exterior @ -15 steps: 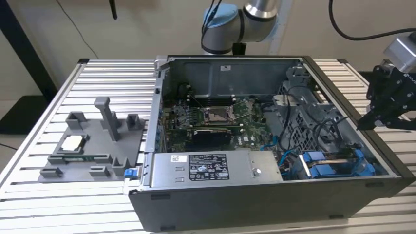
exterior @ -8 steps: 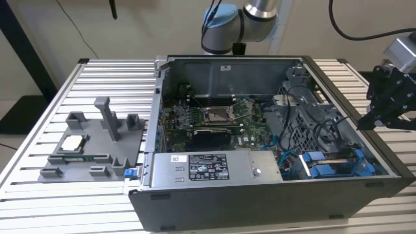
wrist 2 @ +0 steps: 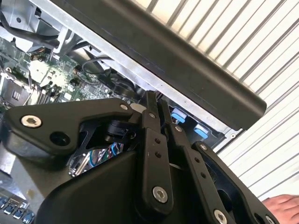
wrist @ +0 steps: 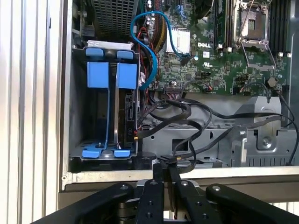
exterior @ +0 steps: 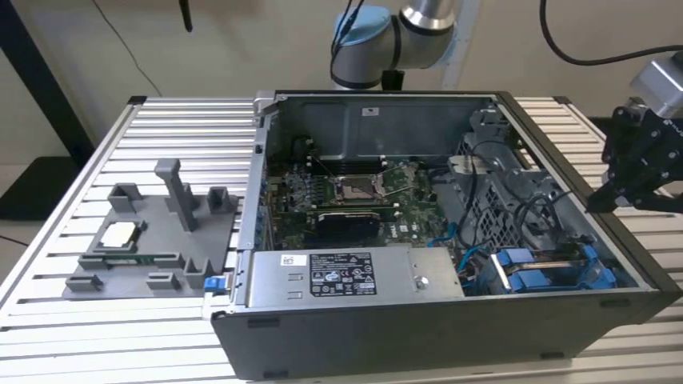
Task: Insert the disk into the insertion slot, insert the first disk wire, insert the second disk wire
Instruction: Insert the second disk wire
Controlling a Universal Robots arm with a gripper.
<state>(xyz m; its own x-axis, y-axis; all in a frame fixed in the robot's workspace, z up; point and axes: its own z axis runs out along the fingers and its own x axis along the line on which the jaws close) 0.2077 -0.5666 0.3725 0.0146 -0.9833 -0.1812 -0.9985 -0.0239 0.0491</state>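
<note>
First wrist view looks over the black gripper (wrist: 164, 171) into the open dark grey computer case (wrist: 140, 179). There the flat silver-grey disk in its bright blue plastic carrier frame (wrist: 127, 75) stands on edge inside the grey sheet-metal insertion slot (wrist: 78, 116), just beside a second blue carrier (wrist: 99, 74). Only the dark narrow edge of the disk is seen, and I cannot tell if any wire is plugged into it. A thin blue wire (wrist: 150, 51) curves close to the carrier, and thick black wires (wrist: 187, 114) lie loose between the slot and the green motherboard (wrist: 210, 60). One black plug end sits right at the tips of the jaws, but whether they touch it is hard to make out. The jaws stand narrow, almost together, in both wrist views. In the second wrist view the gripper (wrist 2: 154, 98) covers most of the case's inside, and a hand (wrist 2: 282, 205) is cut off at the corner. In the exterior view the gripper (exterior: 603, 196), partly cut by the picture's edge, hangs over the case wall at the exterior view's right. At the exterior view's left a grey plastic fixture (exterior: 160, 240) lies on the ribbed aluminium surface (exterior: 181, 128).
</note>
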